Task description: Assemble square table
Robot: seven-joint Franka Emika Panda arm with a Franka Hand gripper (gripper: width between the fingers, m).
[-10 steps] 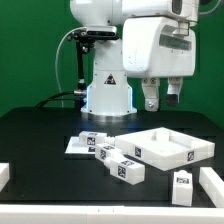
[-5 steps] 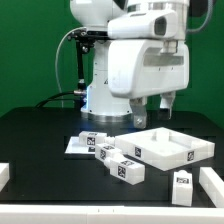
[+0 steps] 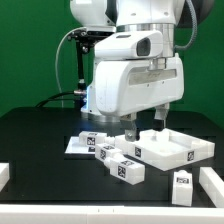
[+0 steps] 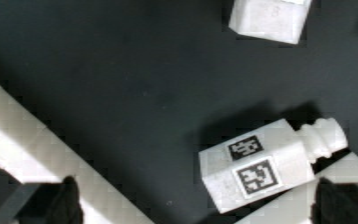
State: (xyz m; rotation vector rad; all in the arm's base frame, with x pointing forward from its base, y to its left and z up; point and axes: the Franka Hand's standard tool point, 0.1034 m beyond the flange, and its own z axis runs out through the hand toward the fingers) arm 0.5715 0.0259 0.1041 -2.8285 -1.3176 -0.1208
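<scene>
The white square top (image 3: 171, 147), tray-like with a raised rim, lies on the black table at the exterior view's right. Three tagged white legs (image 3: 108, 155) lie in a row to its left, and one more leg (image 3: 181, 186) lies in front of it. My gripper (image 3: 146, 124) hangs open and empty just above the gap between the legs and the top. In the wrist view my gripper (image 4: 197, 206) is open, and a tagged leg (image 4: 265, 165) with a peg end lies between and ahead of the fingers. Another leg (image 4: 270, 18) lies farther off.
The marker board (image 3: 76, 146) lies flat behind the row of legs. White corner pieces sit at the front left (image 3: 4, 175) and front right (image 3: 213, 186) of the table. A long white edge (image 4: 25, 130) runs beside one finger in the wrist view.
The arm has swung down and toward the exterior view's left. The open gripper has dropped from well above the top to just over the parts. No part has moved.
</scene>
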